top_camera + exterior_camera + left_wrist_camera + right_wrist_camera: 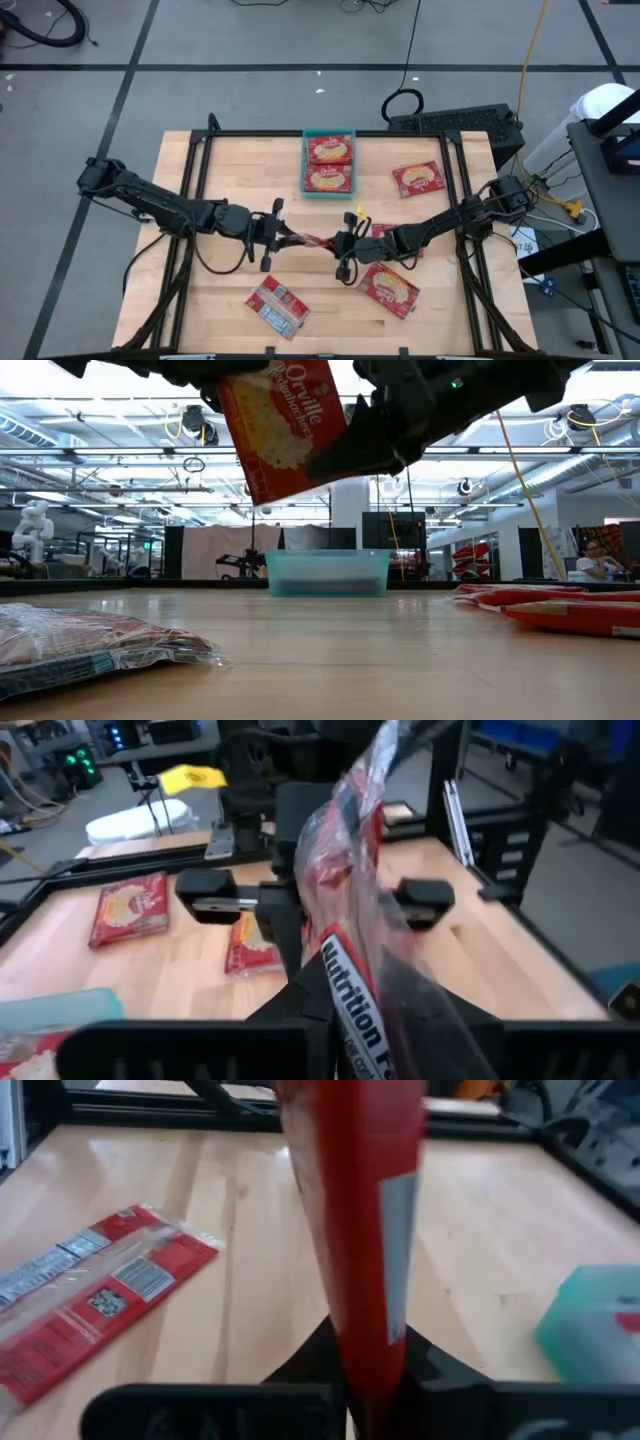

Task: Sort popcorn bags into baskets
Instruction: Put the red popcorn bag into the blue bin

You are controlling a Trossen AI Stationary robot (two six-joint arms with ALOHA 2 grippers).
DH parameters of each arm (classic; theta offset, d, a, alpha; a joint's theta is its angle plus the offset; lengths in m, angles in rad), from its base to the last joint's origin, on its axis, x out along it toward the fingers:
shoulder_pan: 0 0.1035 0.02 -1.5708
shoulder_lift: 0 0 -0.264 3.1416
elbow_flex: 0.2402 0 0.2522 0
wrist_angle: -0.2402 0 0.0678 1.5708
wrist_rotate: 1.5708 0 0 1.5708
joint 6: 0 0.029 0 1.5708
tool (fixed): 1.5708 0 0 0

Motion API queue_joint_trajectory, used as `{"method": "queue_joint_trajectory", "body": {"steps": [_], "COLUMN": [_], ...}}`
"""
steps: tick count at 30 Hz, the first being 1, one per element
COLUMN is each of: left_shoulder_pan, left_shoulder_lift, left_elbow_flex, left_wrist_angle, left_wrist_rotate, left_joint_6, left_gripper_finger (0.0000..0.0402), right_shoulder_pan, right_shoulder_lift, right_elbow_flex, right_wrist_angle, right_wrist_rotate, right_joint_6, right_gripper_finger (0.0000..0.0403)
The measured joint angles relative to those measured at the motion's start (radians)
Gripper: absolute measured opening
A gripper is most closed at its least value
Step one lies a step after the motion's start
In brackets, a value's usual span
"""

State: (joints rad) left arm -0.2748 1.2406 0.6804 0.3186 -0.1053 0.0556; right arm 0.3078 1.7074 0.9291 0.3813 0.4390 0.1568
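Observation:
One popcorn bag (312,241), red with a yellow popcorn picture, hangs above the middle of the table between my two grippers. My left gripper (288,236) comes from the table's left and is shut on the bag's left end. From the right, my right gripper (338,245) is shut on its other end. In the low view the bag (285,425) shows tilted, well clear of the wood. The teal basket (305,165) stands at the far middle with two bags lying flat in it. My left gripper pinches between its two fingers the bag's end with the nutrition print (352,995). It comes nearly level from the table's left. The bag stands on edge, lifted clear of the table. My right gripper pinches the bag's opposite end (365,1345) between its two fingers. It comes nearly level from the table's right. The bag runs away from the fingers on edge, clear of the wood.
Loose bags lie flat at the far right (418,178), the near right (388,288), the near left (275,305) and under my right arm (388,231). A black frame (455,170) runs around the table. A keyboard (460,122) lies beyond the far edge.

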Motion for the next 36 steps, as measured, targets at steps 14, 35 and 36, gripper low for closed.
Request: {"method": "queue_joint_trajectory", "body": {"steps": [14,35,36], "left_shoulder_pan": [-0.018,0.214,0.218], "left_shoulder_lift": [-0.025,0.251,0.266], "left_elbow_flex": [0.013,0.241,0.241], "left_wrist_angle": [0.069,-0.257,-0.257], "left_wrist_rotate": [-0.228,0.187,0.187], "left_joint_6": [0.049,-0.099,-0.094], "left_gripper_finger": [0.0243,0.0261,0.0265], "right_shoulder_pan": [-0.083,-0.165,-0.168], "right_shoulder_lift": [-0.120,-0.125,-0.125], "right_elbow_flex": [0.000,0.000,0.000], "right_wrist_angle": [-0.480,-0.604,-0.603], "right_wrist_rotate": [-0.291,-0.493,-0.493], "right_joint_6": [0.217,0.278,0.278], "right_gripper_finger": [0.0006,0.0010,0.0010]}}
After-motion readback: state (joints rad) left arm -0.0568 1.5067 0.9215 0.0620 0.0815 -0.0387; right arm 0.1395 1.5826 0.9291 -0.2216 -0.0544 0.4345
